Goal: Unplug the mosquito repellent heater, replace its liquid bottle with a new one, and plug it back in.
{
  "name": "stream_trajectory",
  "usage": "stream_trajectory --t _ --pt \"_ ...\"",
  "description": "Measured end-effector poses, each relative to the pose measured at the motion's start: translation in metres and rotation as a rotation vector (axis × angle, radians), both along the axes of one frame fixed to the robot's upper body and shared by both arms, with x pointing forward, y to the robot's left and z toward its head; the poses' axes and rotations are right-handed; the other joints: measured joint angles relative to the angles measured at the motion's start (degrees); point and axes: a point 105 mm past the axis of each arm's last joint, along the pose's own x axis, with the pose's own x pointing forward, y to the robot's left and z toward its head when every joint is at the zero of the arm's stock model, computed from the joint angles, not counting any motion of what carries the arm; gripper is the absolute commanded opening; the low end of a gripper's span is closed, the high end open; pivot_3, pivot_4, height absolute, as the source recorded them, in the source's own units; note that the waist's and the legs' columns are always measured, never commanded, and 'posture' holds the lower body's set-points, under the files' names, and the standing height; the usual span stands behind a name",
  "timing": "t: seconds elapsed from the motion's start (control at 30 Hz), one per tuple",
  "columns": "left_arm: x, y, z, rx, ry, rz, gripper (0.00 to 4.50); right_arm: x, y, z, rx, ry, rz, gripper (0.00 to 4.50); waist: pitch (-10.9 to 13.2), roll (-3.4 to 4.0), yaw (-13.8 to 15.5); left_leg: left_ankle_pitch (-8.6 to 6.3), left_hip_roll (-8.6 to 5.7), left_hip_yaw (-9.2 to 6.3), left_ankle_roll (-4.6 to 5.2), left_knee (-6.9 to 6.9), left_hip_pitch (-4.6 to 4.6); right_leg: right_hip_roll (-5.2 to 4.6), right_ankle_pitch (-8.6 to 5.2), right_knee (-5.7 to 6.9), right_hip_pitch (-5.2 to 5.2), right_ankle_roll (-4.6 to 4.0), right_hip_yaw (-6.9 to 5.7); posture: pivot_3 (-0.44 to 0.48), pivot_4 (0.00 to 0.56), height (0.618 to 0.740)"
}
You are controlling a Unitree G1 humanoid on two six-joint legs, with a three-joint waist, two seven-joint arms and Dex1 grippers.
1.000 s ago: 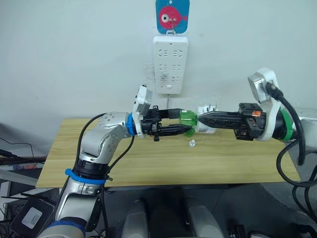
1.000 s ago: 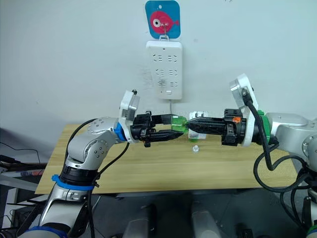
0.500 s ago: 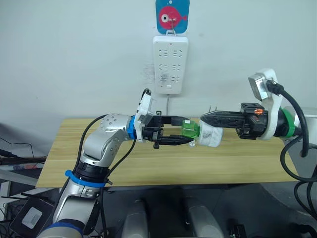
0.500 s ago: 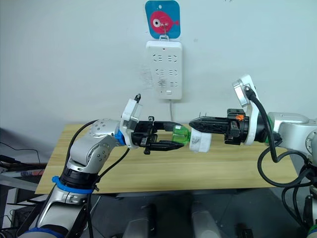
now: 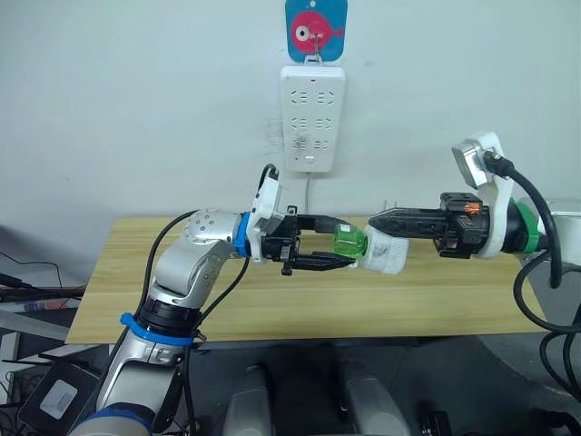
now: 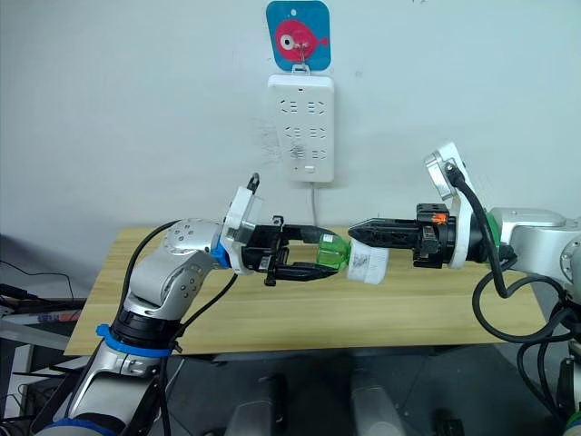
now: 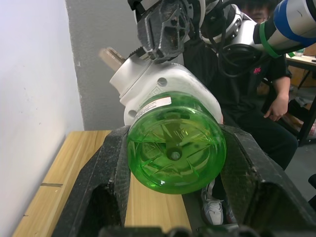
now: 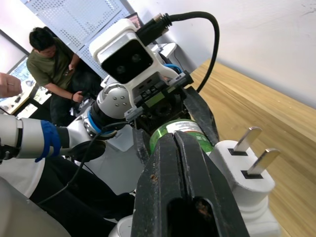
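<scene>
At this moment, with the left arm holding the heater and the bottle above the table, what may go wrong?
1. The small translucent green plastic bottle is pinched at its rounded sides by the left tool; it may slip while being twisted.
2. The white rounded plastic heater hangs in the air, held up by the bottle in the left tool; if released, it could drop onto the wooden table.
3. Its two metal prongs are bare and might bend in a fall.

The bottle's (image 7: 176, 148) neck and wick are hidden inside the heater (image 5: 386, 252). The heater's far side sits behind the right gripper (image 5: 374, 221), and whether a cap is fitted cannot be told. A seated person (image 8: 52, 59) is cut off behind the left arm.
</scene>
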Motion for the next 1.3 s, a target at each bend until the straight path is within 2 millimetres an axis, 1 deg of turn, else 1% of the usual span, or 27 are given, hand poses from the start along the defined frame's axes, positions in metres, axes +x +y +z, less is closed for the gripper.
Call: stream_trajectory --t 0.3,0.33,0.4,0.5,0.57,0.6,0.67,0.7,0.73,0.77,0.9,0.93,1.0,1.07,1.13,1.2,1.3 --pt "0.002 -0.002 -0.001 -0.005 0.005 0.01 2.23 0.003 -0.002 -0.001 -0.005 0.004 -0.015 0.0 0.0 0.0 0.0 0.0 0.0 0.0 0.0 0.0 0.0 0.0 0.0 0.0 0.0 0.0 0.0 -0.107 0.219 0.74" --pt "0.003 -0.003 -0.002 -0.013 0.011 0.016 2.23 0.003 -0.002 0.0 0.0 0.003 -0.019 0.17 0.0 0.0 0.0 0.0 -0.01 0.0 0.0 0.0 0.0 0.0 0.0 0.0 0.0 0.0 0.0 -0.109 0.219 0.74" --pt "0.007 -0.005 -0.001 -0.047 0.026 0.048 2.23 0.003 -0.007 0.003 0.028 0.0 -0.052 0.57 0.0 0.0 0.0 0.0 0.0 -0.01 0.0 0.0 -0.02 0.0 0.0 -0.01 0.01 0.0 0.0 -0.114 0.218 0.74" --pt "0.018 0.0 0.002 -0.121 0.071 0.143 2.23 0.009 -0.02 0.012 0.1 -0.021 -0.168 1.62 0.0 0.0 0.0 0.0 -0.01 -0.01 0.0 0.01 -0.03 0.0 0.0 -0.01 0.01 0.0 0.0 -0.122 0.218 0.74" --pt "0.024 0.002 0.003 -0.156 0.103 0.198 2.23 0.012 -0.029 0.014 0.149 -0.026 -0.257 2.41 0.0 -0.01 0.0 0.0 -0.01 -0.03 0.0 0.0 -0.02 0.0 0.0 -0.01 0.02 0.01 -0.01 -0.131 0.219 0.74" --pt "0.028 0.002 0.002 -0.187 0.135 0.235 2.23 0.013 -0.037 0.012 0.183 -0.03 -0.331 2.85 0.0 -0.01 0.1 0.0 -0.01 -0.05 0.0 0.0 -0.03 0.0 0.0 -0.03 0.03 0.01 -0.03 -0.133 0.22 0.74" --pt "0.033 0.003 -0.001 -0.226 0.197 0.288 2.23 0.015 -0.046 0.005 0.224 -0.022 -0.447 3.5 0.0 0.0 0.1 0.0 -0.02 -0.03 0.0 0.0 -0.05 0.0 0.0 -0.02 0.02 0.01 0.01 -0.141 0.221 0.74" --pt "0.037 0.002 -0.001 -0.251 0.227 0.317 2.23 0.015 -0.05 0.0 0.236 -0.015 -0.499 3.93 0.0 -0.01 0.1 0.0 -0.02 -0.01 0.0 0.02 -0.05 0.0 0.0 -0.01 0.01 0.01 0.02 -0.146 0.222 0.74" --pt "0.041 0.002 -0.001 -0.28 0.263 0.349 2.23 0.015 -0.054 -0.006 0.257 -0.007 -0.561 4.24 0.0 -0.01 0.1 0.0 -0.02 -0.03 0.0 0.02 -0.04 0.0 0.01 0.0 0.02 0.03 0.01 -0.151 0.222 0.74" --pt "0.045 0.001 0.0 -0.312 0.3 0.377 2.23 0.014 -0.057 -0.012 0.288 0.005 -0.621 4.44 0.0 -0.01 0.1 0.0 -0.02 -0.07 0.0 0.02 -0.03 0.0 0.01 -0.01 0.04 0.03 -0.02 -0.157 0.223 0.74" --pt "0.053 0.001 0.001 -0.364 0.404 0.43 2.23 0.01 -0.062 -0.034 0.374 0.067 -0.802 4.5 0.0 0.01 -0.2 0.0 -0.01 -0.02 -0.01 0.01 0.0 0.02 0.01 0.04 0.01 0.03 0.03 -0.175 0.223 0.74" --pt "0.054 -0.001 0.001 -0.372 0.429 0.434 2.23 0.009 -0.059 -0.039 0.41 0.085 -0.838 4.5 0.0 0.01 -0.4 0.0 0.01 -0.03 -0.01 0.0 0.01 0.05 0.01 0.04 0.02 0.03 0.04 -0.178 0.223 0.74" --pt "0.056 -0.003 0.003 -0.396 0.482 0.441 2.23 0.01 -0.044 -0.047 0.451 0.122 -0.862 4.5 0.0 0.03 -0.9 0.0 0.03 -0.01 -0.01 -0.01 0.02 0.08 0.01 0.08 -0.02 0.03 0.08 -0.181 0.22 0.74" --pt "0.055 -0.007 0.004 -0.411 0.526 0.428 2.23 0.014 -0.03 -0.048 0.483 0.138 -0.873 4.5 0.0 0.04 -1.1 0.0 0.02 -0.02 -0.01 0.0 0.02 0.08 0.01 0.07 -0.01 0.03 0.07 -0.183 0.219 0.74" --pt "0.054 -0.011 0.003 -0.408 0.562 0.416 2.23 0.02 -0.018 -0.045 0.531 0.145 -0.885 4.5 0.0 0.04 -1.4 0.01 0.01 -0.03 -0.01 0.0 0.02 0.07 0.01 0.07 -0.01 0.03 0.07 -0.18 0.217 0.74" --pt "0.053 -0.013 0.003 -0.418 0.584 0.412 2.23 0.026 -0.011 -0.044 0.583 0.17 -0.908 4.5 0.0 0.05 -1.5 0.01 0.0 -0.07 -0.01 -0.02 0.0 0.07 0.01 0.05 0.0 0.03 0.03 -0.176 0.215 0.74" --pt "0.053 -0.012 0.005 -0.425 0.589 0.423 2.23 0.034 -0.008 -0.043 0.643 0.206 -0.943 4.5 0.0 0.05 -1.5 0.0 -0.01 -0.03 -0.01 -0.01 -0.04 0.05 0.01 -0.01 -0.01 0.03 0.07 -0.174 0.212 0.74"
